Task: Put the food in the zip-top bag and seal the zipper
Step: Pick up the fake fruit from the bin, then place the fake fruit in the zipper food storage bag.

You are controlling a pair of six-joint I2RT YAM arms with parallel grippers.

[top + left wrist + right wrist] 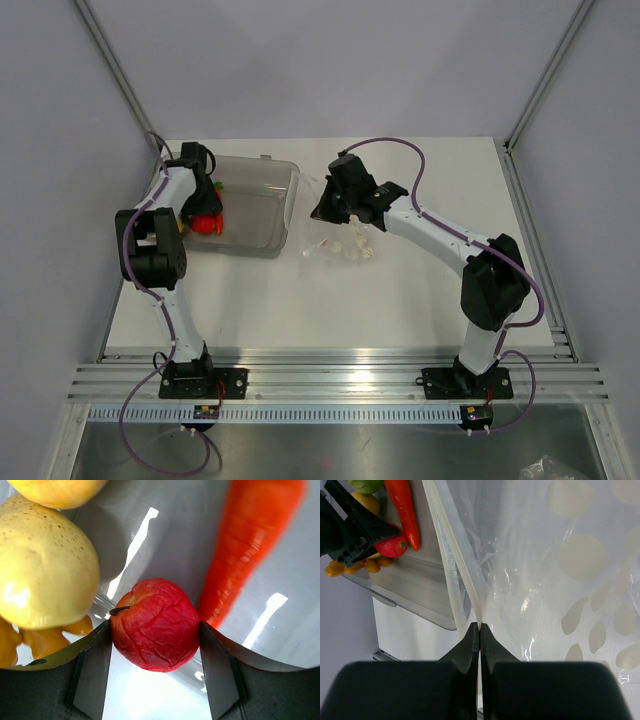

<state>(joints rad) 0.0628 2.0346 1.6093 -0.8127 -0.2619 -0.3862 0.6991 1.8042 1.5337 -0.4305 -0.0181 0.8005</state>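
The food lies in a grey translucent bin (262, 200) at the left. My left gripper (155, 640) reaches into the bin and its jaws press both sides of the red apple-like piece (155, 625). The orange carrot (245, 545) and yellow round pieces (40, 565) lie just beyond it. My right gripper (479, 625) is shut on the mouth edge of the clear dotted zip-top bag (560, 580), right at the pale zipper strip (462, 575). The bag (342, 246) lies on the table right of the bin. A green fruit (365, 484) shows at the edge of the right wrist view.
The bin's right wall (290, 205) stands close to the bag's mouth. Small orange-yellow bits (45, 640) lie in the bin beside the left finger. Grey walls enclose the white table (330, 310) at the back and sides.
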